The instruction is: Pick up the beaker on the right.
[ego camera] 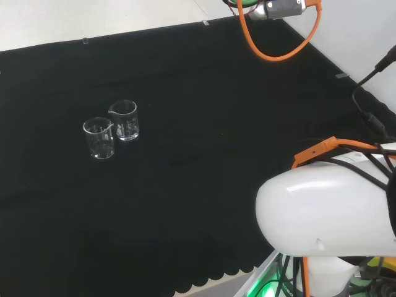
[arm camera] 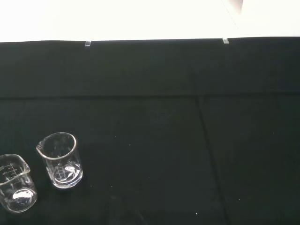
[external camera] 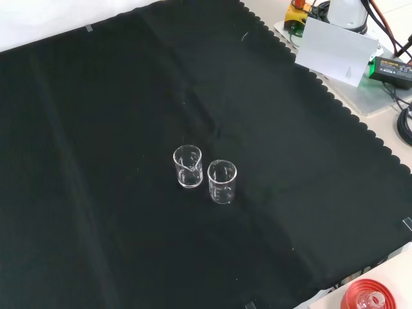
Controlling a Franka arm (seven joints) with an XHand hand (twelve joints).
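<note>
The black cloth [ego camera: 204, 185] covers the bench nearly edge to edge, with a scalloped hem at about 5 o'clock in the head view and running along the 1 to 4 o'clock side in the front view. The arm's white link [ego camera: 325, 213] bulks at 4 o'clock in the head view, with an orange cable [ego camera: 281, 52] looping at 1 o'clock above it. No part of the hand can be made out, so I cannot tell whether its fingers are apart or together.

Two clear glass beakers stand upright just beside each other on the cloth, both apparently empty. In the head view they sit at about 9 o'clock from the centre: the right beaker [ego camera: 125, 120] is a little farther off, and the left beaker [ego camera: 99, 138] lies at 8 o'clock from it. In the front view the pair stands just below the centre, one [external camera: 223, 181] at 4 o'clock from the other [external camera: 187, 167]. In the wrist view both show, one with a spout on its rim [arm camera: 60, 160], the other [arm camera: 15, 183] cut by the picture's edge.

A red ribbed stand [external camera: 372, 295] sits off the cloth at 5 o'clock in the front view.
</note>
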